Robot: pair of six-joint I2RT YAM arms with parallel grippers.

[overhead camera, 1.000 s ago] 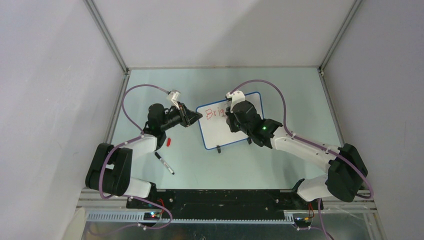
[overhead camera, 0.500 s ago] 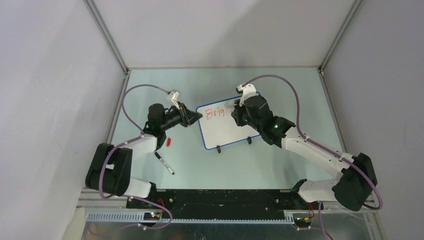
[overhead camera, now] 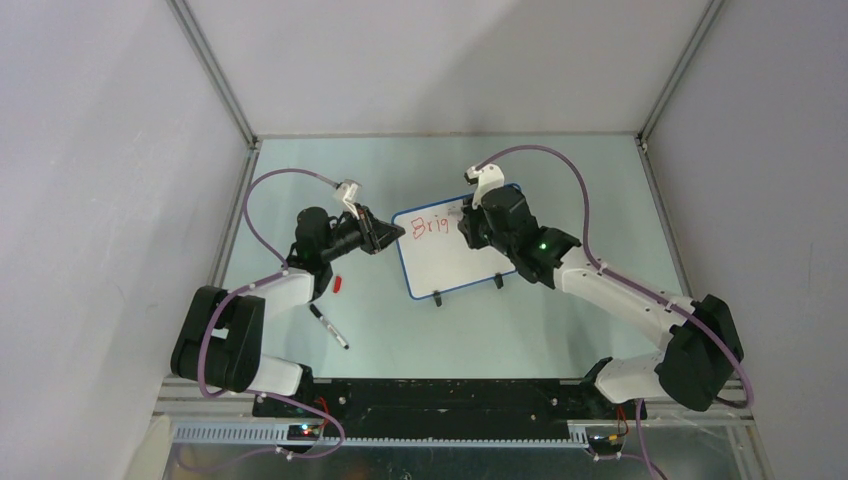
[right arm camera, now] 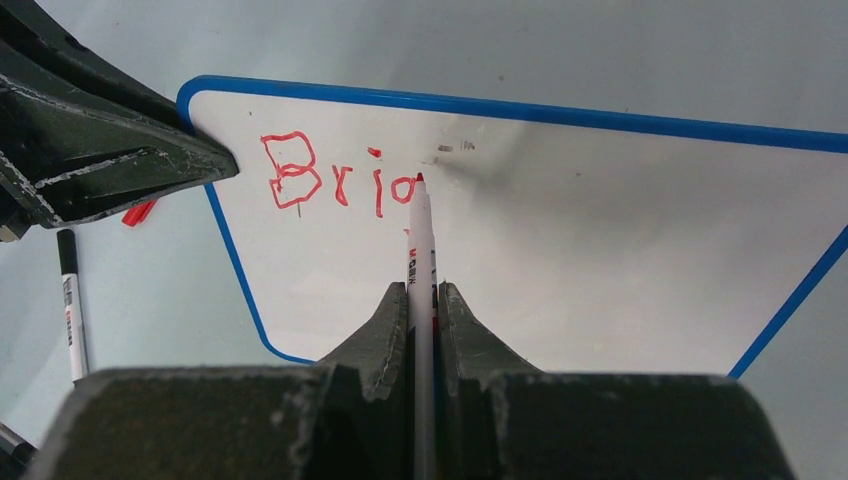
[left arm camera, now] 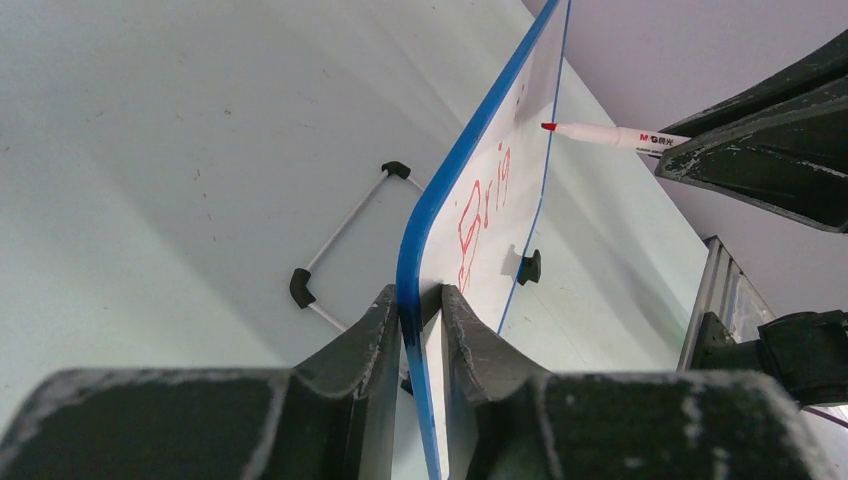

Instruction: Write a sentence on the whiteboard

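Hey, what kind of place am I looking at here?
Probably a robotics lab test cell: a left arm and right arm bolted at a table's near edge, plain grey panel walls on aluminium framing, and a whiteboard as the workpiece.

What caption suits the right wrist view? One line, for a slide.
Right gripper holds red marker at the unfinished sentence on the whiteboard; left gripper clamps its corner.

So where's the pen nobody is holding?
In the top view, the spare pen lies left of the whiteboard, by the left arm and a small red piece.
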